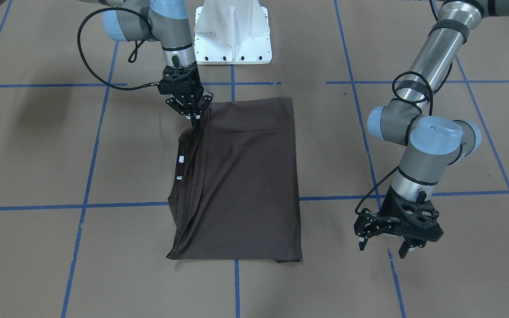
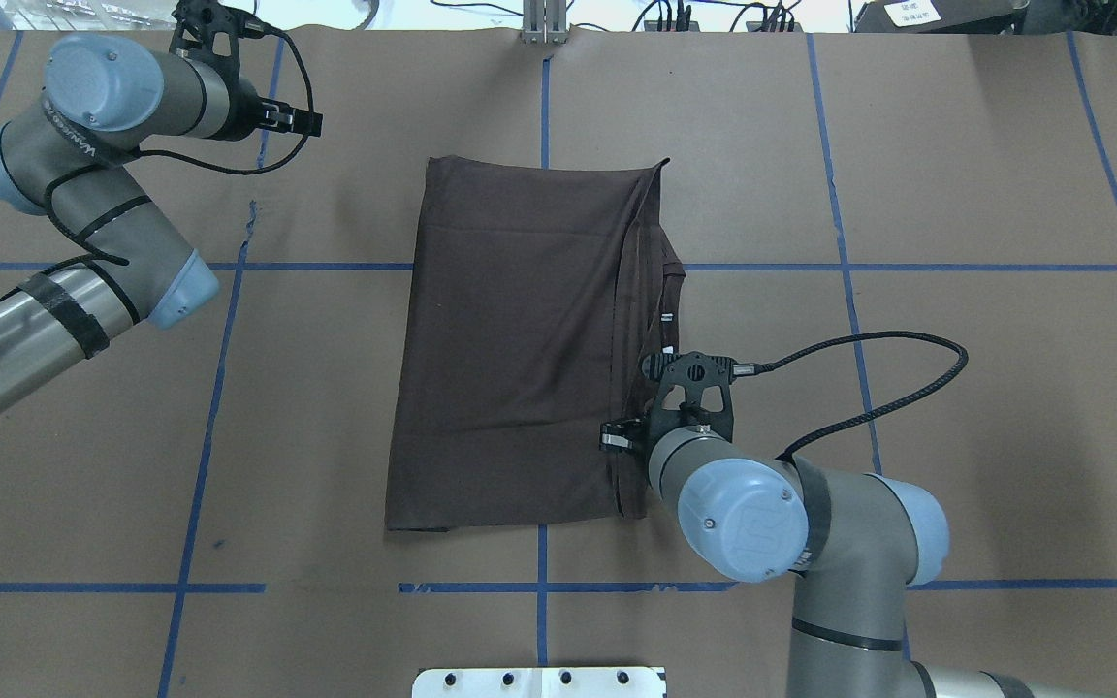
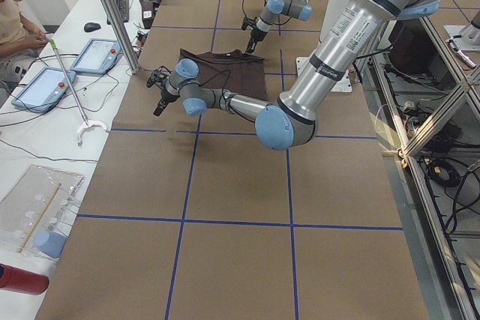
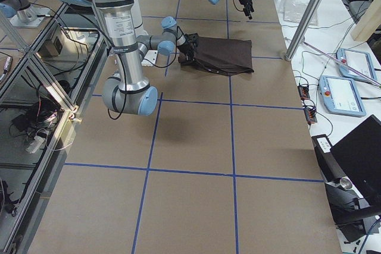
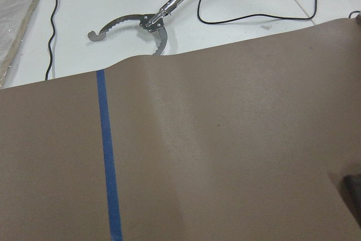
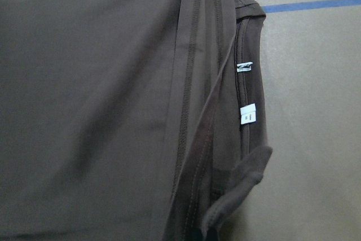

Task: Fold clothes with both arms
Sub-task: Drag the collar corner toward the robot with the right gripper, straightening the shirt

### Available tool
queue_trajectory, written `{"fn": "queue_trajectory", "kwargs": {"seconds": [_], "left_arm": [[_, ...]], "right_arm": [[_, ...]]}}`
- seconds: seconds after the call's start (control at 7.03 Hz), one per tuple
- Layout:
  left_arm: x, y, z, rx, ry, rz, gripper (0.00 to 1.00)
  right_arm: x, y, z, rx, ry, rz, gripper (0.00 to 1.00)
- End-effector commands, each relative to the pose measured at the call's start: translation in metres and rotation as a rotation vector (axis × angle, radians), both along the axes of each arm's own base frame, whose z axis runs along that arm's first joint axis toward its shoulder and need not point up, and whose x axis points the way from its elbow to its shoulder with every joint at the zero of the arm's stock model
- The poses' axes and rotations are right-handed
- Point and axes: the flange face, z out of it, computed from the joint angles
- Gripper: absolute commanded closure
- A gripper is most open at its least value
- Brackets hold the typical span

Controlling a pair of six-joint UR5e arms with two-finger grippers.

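Observation:
The clothes are one dark grey-brown T-shirt [image 1: 245,185] lying folded lengthwise into a long rectangle in the middle of the table [image 2: 510,349]. Its layered hems and two small white labels [image 6: 247,114] run along the robot's right side. My right gripper [image 1: 195,115] is shut on that edge at the corner nearest the robot, and a small fold of fabric [image 6: 237,190] rises toward it. My left gripper [image 1: 385,245] hangs open and empty near the far edge of the table, well off the shirt's other side.
The white pedestal base [image 1: 232,33] sits at the robot's side of the table. Blue tape lines [image 1: 232,205] grid the brown paper. Beyond the far edge lie a metal reach tool [image 5: 152,23] and tablets [image 3: 97,56]. A person [image 3: 15,5] sits there.

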Motion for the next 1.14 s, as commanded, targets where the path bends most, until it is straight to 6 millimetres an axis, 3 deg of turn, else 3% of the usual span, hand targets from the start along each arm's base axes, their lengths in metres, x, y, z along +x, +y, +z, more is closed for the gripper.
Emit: {"fn": "queue_trajectory", "kwargs": {"seconds": [0.0, 0.14, 0.43, 0.57, 0.85, 1.0], "left_arm": [[0.001, 0.002, -0.003, 0.005, 0.004, 0.003, 0.0], [0.001, 0.003, -0.004, 0.008, 0.005, 0.004, 0.0], [-0.002, 0.011, -0.008, 0.014, 0.01, 0.008, 0.0], [-0.001, 0.013, -0.007, 0.012, 0.01, 0.011, 0.0], [0.001, 0.013, -0.005, 0.011, 0.008, 0.011, 0.0], [0.002, 0.014, -0.006, 0.012, 0.012, 0.015, 0.0]], "right_arm": [[0.017, 0.01, 0.01, 0.003, 0.008, -0.008, 1.0], [0.012, 0.013, 0.011, 0.002, 0.012, -0.016, 0.01], [0.046, 0.001, -0.018, 0.028, 0.026, -0.09, 0.0], [0.043, 0.007, -0.026, 0.028, 0.05, -0.106, 0.0], [0.014, 0.042, -0.048, 0.038, 0.112, -0.156, 0.05], [0.005, 0.043, -0.045, 0.061, 0.154, -0.197, 0.34]]}}
